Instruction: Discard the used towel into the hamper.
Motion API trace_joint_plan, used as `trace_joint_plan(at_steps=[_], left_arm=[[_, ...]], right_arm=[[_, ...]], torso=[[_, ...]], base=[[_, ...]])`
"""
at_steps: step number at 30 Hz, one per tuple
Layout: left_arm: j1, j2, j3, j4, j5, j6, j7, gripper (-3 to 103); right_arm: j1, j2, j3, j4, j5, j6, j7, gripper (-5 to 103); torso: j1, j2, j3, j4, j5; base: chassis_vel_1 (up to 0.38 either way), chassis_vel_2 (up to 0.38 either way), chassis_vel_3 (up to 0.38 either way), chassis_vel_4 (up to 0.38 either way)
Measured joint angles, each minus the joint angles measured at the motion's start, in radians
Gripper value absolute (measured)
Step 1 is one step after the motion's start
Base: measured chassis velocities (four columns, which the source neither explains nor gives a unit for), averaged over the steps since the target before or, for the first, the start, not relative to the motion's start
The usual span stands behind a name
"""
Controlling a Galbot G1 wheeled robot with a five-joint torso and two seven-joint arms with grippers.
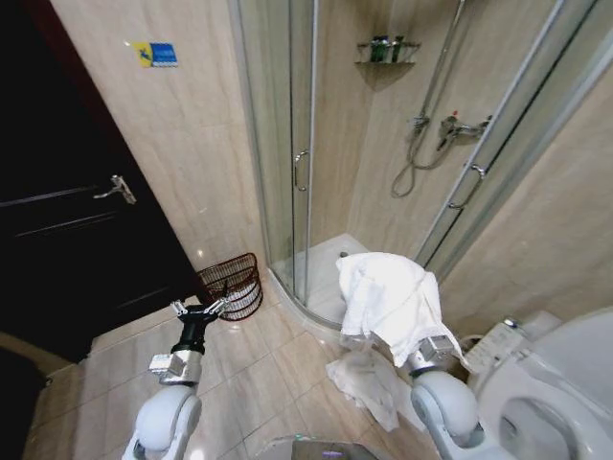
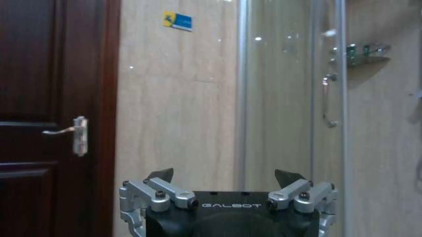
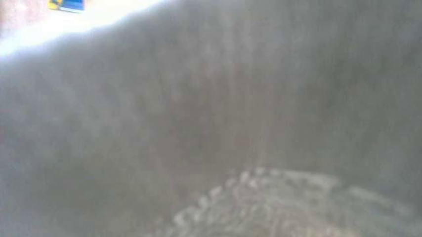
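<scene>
The used towel (image 1: 388, 297) is white and hangs in thick folds over the end of my right arm (image 1: 438, 351), lifted off the floor in front of the shower. It covers my right gripper, which holds it up. Towel fabric (image 3: 211, 118) lies right against the right wrist camera. The hamper (image 1: 233, 285), a dark reddish-brown open-weave basket, stands on the floor against the wall, left of the shower door. My left gripper (image 1: 198, 309) is open and holds nothing, well above the hamper's level. In the left wrist view the left gripper (image 2: 224, 175) faces the wall.
A piece of translucent plastic (image 1: 369, 383) lies crumpled on the tiles below the towel. A curved glass shower enclosure (image 1: 302, 172) is straight ahead. The toilet (image 1: 551, 393) is at the right and a dark door (image 1: 67, 220) at the left. Open tiled floor (image 1: 259, 374) lies between my arms.
</scene>
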State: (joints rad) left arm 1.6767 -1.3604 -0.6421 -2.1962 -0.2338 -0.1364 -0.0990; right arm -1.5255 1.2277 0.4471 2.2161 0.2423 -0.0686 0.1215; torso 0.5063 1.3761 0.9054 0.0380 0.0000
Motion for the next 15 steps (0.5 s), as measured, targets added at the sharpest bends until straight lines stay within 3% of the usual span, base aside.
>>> trace_joint_plan(at_steps=[15], left_arm=[[0.010,-0.002,0.011,-0.006,0.013,-0.019,-0.013,100]], right_arm=[[-0.004,0.022,0.012,-0.008,-0.003,0.020,-0.003,8]], torso=[[0.000,0.000,0.000,0.0001,0.0000]], base=[[0.068,0.075,0.068,0.064]])
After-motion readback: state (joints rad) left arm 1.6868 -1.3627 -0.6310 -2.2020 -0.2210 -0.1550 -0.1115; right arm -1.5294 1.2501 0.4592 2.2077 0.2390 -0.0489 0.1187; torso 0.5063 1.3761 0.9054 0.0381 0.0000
